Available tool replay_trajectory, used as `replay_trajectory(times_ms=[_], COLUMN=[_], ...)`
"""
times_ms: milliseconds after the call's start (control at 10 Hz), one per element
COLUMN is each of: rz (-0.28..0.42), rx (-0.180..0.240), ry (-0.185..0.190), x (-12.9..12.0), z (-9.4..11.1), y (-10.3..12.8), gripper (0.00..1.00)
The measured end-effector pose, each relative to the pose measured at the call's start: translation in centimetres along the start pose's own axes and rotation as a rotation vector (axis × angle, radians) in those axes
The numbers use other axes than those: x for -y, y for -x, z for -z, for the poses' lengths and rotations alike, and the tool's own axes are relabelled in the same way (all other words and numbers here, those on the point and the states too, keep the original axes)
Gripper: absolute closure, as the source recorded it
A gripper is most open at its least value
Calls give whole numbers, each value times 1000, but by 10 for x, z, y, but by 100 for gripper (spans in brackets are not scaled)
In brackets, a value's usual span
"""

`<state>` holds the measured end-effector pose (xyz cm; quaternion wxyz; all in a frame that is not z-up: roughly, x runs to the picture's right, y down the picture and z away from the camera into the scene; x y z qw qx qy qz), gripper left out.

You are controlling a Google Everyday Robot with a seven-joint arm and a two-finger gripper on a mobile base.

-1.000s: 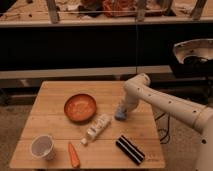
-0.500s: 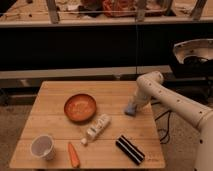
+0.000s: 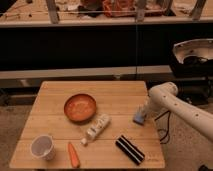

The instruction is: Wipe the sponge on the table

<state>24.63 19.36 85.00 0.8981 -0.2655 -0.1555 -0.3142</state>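
The light-blue sponge (image 3: pixel 138 118) rests on the wooden table (image 3: pixel 55 102), close to its right edge. My gripper (image 3: pixel 142 113) comes down onto the sponge from the upper right and is shut on it. The white arm (image 3: pixel 172 100) reaches in from the right side of the view. The gripper hides the sponge's top.
An orange bowl (image 3: pixel 80 107) sits mid-table. A white bottle (image 3: pixel 97 127) lies on its side below it. A black block with white stripes (image 3: pixel 130 149) lies near the front right corner. A carrot (image 3: pixel 73 155) and a white cup (image 3: pixel 42 147) are at the front left.
The gripper has slid the sponge to the right across the table, from beside the bottle towards the right edge. Nothing else has moved.
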Motion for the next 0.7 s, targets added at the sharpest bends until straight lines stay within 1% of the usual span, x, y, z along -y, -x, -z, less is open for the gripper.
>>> replay_trajectory(times_ms=[100, 200, 400, 500, 600, 700], rz=[9, 22, 64, 94, 122, 141], rx=[-1, -2, -7, -11, -9, -9], ry=[-6, -10, -16, -19, -21, -22], x=[-8, -8, 5, 17, 27, 35], z=[1, 1, 1, 0, 0, 1], y=[16, 28, 61, 79, 91, 98], gripper=[97, 97, 97, 97, 97, 97])
